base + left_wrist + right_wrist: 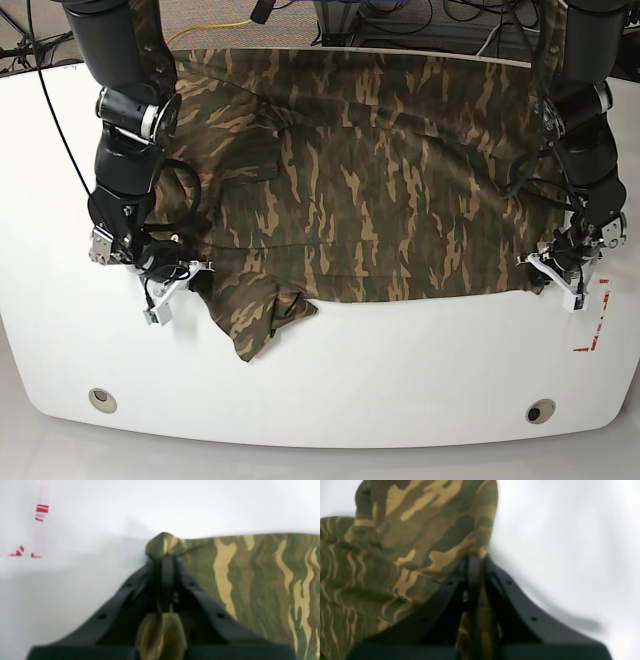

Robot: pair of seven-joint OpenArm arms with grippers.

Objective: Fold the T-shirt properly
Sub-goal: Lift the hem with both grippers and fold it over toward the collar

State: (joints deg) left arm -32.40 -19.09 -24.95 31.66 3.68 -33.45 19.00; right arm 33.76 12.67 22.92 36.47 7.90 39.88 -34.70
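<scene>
The left tool (163, 555) is pinching shut on a bunched corner of the T-shirt (262, 580), at the lower right of the base view. The right tool (473, 560) is clamping closed on a fold of the same camouflage fabric, at lower left there. The T-shirt is lying spread over the white counter (400, 380), with red marks (592, 335) showing near its right edge.
</scene>
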